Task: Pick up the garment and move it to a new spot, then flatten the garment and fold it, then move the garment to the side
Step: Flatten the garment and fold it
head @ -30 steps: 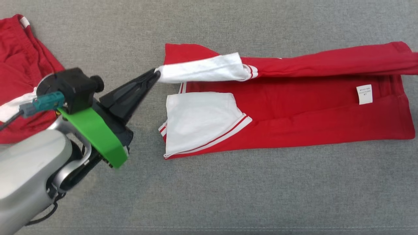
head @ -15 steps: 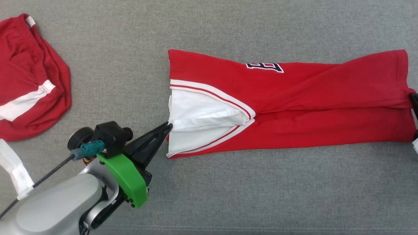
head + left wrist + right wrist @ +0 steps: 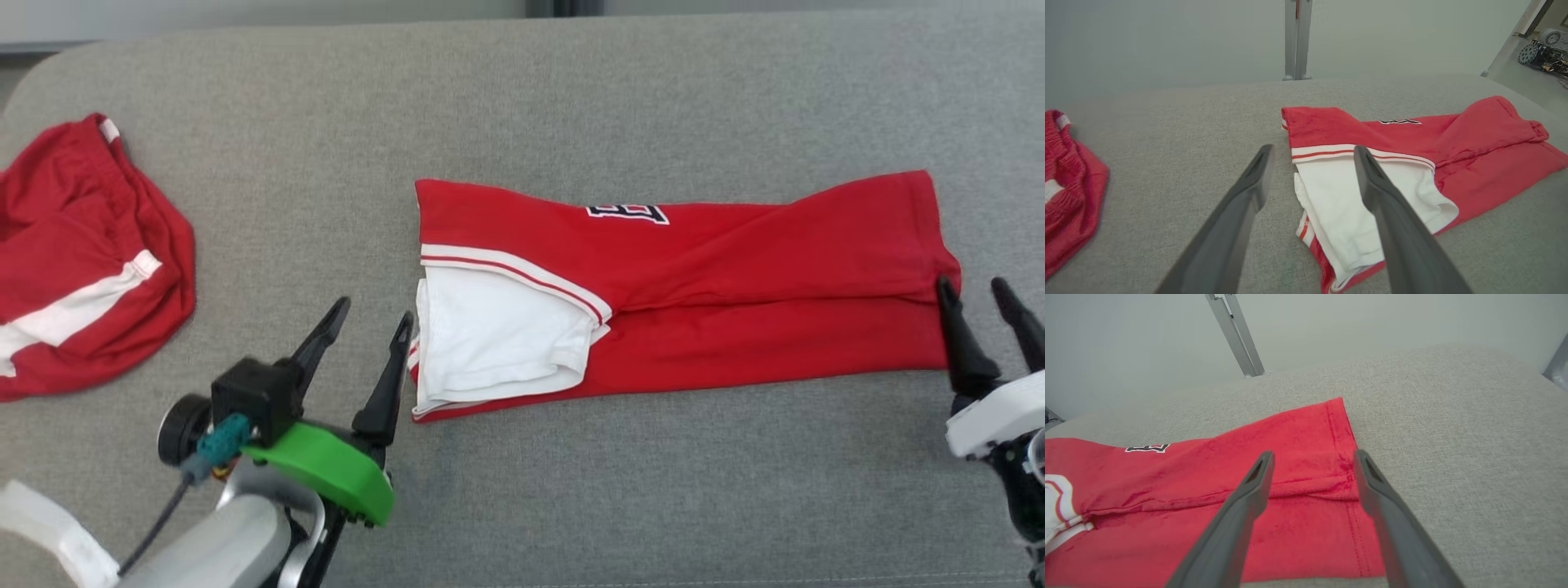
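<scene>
**Both of my grippers open at the two ends of the folded garment**

The red knit garment [image 3: 735, 286], folded lengthwise into a long band, lies flat across the middle of the grey fabric-covered bench [image 3: 571, 490]; its white sleeve panel with red-striped trim [image 3: 490, 335] lies at the end nearest my left gripper [image 3: 374, 310], whose two dark fingers stand spread apart just beside that edge, holding nothing; my right gripper [image 3: 971, 283] is likewise spread and empty at the stitched hem end, one fingertip over the garment's corner, though I cannot tell if it touches; a black-and-white lettered patch [image 3: 627, 214] shows on the upper fold; a second, crumpled red garment with a white stripe [image 3: 82, 253] lies well apart, at my far left.
</scene>
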Robot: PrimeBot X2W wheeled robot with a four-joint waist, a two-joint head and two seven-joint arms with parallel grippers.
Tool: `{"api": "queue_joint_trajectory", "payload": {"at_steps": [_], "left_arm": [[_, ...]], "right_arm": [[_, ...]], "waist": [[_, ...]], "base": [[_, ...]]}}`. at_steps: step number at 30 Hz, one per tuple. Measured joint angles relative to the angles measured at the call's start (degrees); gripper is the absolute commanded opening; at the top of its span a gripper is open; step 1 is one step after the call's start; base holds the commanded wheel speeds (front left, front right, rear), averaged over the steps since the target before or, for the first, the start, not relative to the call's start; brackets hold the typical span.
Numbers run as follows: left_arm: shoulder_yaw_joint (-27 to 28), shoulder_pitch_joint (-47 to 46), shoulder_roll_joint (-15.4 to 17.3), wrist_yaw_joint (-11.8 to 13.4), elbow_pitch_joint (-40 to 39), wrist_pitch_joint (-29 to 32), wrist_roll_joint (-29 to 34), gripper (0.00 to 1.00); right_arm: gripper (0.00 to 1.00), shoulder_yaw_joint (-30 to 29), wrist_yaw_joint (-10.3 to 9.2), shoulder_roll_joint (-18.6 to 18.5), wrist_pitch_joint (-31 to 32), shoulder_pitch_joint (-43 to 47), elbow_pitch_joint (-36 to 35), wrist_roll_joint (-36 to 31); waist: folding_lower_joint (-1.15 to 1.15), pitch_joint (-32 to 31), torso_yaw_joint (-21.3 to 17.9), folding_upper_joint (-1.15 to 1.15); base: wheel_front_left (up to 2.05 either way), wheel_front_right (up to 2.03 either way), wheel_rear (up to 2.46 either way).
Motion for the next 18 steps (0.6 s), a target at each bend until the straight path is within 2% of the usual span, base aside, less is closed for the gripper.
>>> {"api": "queue_joint_trajectory", "payload": {"at_steps": [3,7,8,10,18], "left_arm": [[6.01,7.66,-2.13,2.08,-0.76,0.01,4.91,1.0],[14.43,16.88,-6.94,2.22,-2.03,0.01,9.98,1.0],[17.55,20.43,-8.82,1.88,-1.93,0.0,12.89,1.0],[20.04,23.46,-10.83,1.51,-1.81,0.0,15.67,1.0],[26.85,30.56,-18.35,-2.0,-1.19,0.0,26.95,1.0]], "right_arm": [[1.0,2.38,0.01,1.81,-3.54,1.13,1.87,-1.94],[1.0,3.49,0.02,3.98,-6.46,2.77,4.95,-4.21],[1.0,3.77,0.02,4.9,-7.09,3.44,6.19,-5.12],[1.0,3.76,0.03,5.83,-7.46,4.3,7.17,-6.06],[1.0,-0.55,0.02,8.83,-7.75,7.23,9.82,-8.11]], "waist": [[0.0,-2.63,-0.64,0.0],[0.0,-6.15,-1.53,0.0],[0.0,-7.73,-1.85,0.0],[0.0,-9.23,-2.1,0.0],[0.0,-13.74,-1.32,0.0]], "base": [[0.0,0.0,0.0],[0.0,0.0,0.0],[0.0,0.0,0.0],[0.0,0.0,0.0],[0.0,0.0,0.0]]}}
